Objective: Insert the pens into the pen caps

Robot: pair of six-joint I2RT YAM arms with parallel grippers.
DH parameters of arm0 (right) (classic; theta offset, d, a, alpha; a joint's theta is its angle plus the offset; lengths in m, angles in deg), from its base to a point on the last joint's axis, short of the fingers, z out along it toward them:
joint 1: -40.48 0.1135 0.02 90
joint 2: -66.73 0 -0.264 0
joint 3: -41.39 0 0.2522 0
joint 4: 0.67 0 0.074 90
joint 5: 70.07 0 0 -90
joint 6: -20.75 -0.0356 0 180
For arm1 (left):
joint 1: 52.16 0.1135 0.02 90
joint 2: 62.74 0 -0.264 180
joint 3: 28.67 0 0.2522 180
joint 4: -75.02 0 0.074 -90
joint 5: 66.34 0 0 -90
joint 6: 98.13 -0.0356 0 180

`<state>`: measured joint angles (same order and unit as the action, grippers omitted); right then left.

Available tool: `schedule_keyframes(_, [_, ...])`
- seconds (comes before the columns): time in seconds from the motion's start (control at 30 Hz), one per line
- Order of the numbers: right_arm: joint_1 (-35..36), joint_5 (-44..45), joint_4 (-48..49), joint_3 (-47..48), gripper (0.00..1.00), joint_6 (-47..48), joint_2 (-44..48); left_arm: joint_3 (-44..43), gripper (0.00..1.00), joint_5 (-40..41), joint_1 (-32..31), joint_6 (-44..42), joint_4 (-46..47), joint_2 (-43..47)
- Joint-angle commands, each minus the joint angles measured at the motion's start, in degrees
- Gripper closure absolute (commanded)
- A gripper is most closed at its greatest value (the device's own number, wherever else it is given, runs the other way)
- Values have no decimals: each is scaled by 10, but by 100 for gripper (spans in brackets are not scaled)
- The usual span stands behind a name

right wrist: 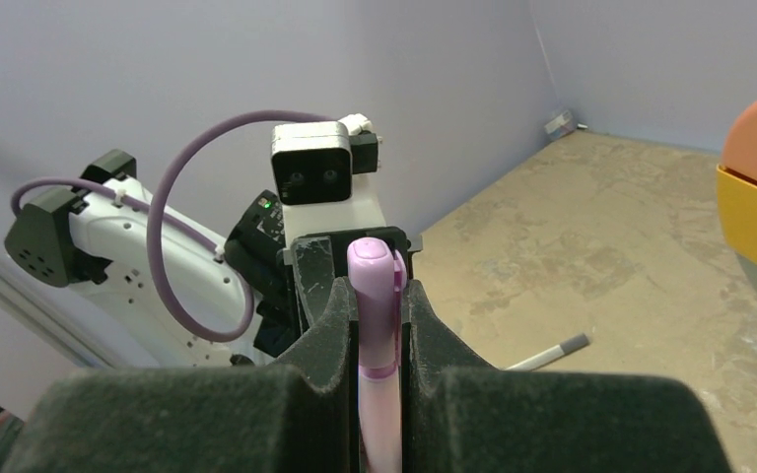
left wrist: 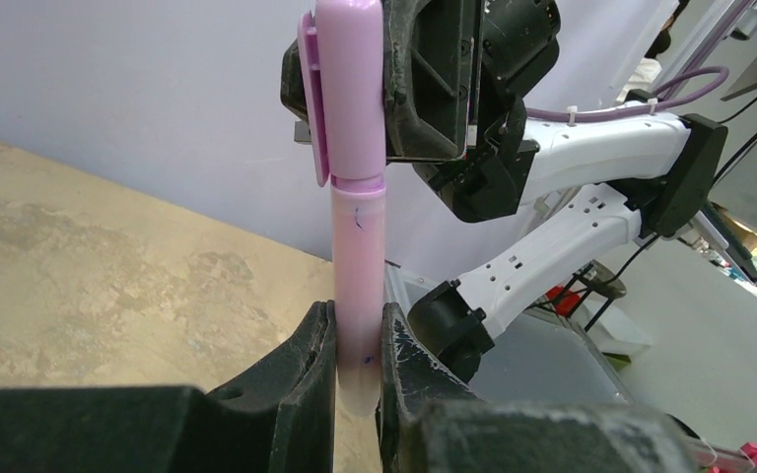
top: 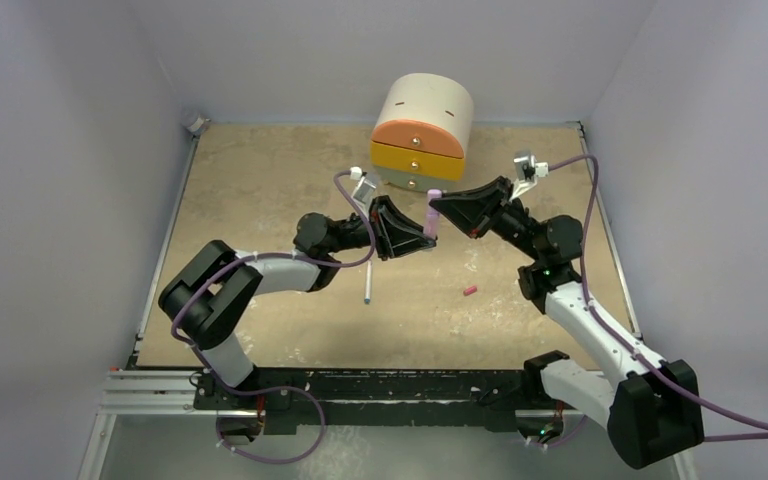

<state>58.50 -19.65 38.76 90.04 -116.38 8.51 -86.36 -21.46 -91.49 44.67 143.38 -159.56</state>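
Note:
The thick pink pen [left wrist: 359, 286] stands upright between my two grippers, above the table. My left gripper [left wrist: 358, 317] is shut on its lower barrel. The purple cap [left wrist: 347, 89] sits on the pen's upper end, its clip facing left. My right gripper [right wrist: 377, 288] is shut on that purple cap [right wrist: 376, 305], with the pink barrel [right wrist: 382, 424] below it. In the top view the two grippers, left [top: 418, 238] and right [top: 440, 207], meet at the pen [top: 430, 222]. A slim white pen [top: 368, 283] lies on the table. A reddish-pink cap [top: 470, 291] lies to its right.
A rounded set of drawers [top: 422, 130] with orange and yellow fronts stands at the back of the table, just behind the grippers. The white pen's grey end [right wrist: 572, 343] shows on the table in the right wrist view. Pale walls close in the table on three sides.

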Motion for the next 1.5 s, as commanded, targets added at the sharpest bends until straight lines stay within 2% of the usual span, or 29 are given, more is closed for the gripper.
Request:
schedule_keyframes(0.0, [3,-41,88,-37,100,-64,-13,-48,100,68,7,-32,42,29])
schedule_keyframes(0.3, [3,-48,144,-84,100,-75,-7,-72,100,113,16,50,165,13])
schedule_keyframes(0.83, [9,-92,224,-146,100,-110,-44,-122,100,107,43,53,158,24])
schedule_keyframes(1.17, [60,-68,233,-182,100,-90,-74,-185,100,106,50,66,160,7])
schedule_keyframes(1.47, [88,-56,268,-196,100,-103,-95,-195,100,89,51,64,145,12])
